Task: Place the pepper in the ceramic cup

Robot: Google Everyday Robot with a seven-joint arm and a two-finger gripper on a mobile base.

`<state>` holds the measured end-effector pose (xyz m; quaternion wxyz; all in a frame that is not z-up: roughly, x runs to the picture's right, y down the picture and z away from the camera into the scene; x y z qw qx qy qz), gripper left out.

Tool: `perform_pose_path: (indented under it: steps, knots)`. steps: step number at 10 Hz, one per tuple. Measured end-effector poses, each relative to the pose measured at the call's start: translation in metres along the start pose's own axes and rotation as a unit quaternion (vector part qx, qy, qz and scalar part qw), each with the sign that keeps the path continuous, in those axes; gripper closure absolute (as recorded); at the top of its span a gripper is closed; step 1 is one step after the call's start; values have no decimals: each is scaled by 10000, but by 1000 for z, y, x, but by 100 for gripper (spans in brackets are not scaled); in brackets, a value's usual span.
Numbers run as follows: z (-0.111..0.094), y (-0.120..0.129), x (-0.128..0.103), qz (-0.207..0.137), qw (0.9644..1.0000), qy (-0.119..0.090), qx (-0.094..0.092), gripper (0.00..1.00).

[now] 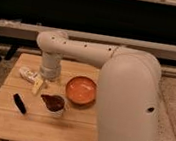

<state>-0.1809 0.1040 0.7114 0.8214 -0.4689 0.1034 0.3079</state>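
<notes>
The pepper (52, 101), dark reddish-brown and glossy, lies in the small white-grey ceramic cup (55, 111) and sticks out over its rim. The cup stands on the wooden table (71, 128), left of the orange bowl. My gripper (39, 85) hangs below the arm's wrist (50, 71), up and to the left of the cup and apart from the pepper.
A wide orange bowl (81, 90) stands right of the cup. A black oblong bar (19, 102) lies to the cup's left. A white packet (28, 74) lies at the back left, beside the gripper. My large arm body (127, 102) covers the table's right side.
</notes>
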Motion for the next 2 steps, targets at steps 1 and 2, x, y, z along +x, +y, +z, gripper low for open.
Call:
perform_pose_path:
  steps: [1,2]
  knots:
    - [1,-4,0,-25,10000,48,49,23]
    - [2,-7,-2,-44,9999,88,95,18]
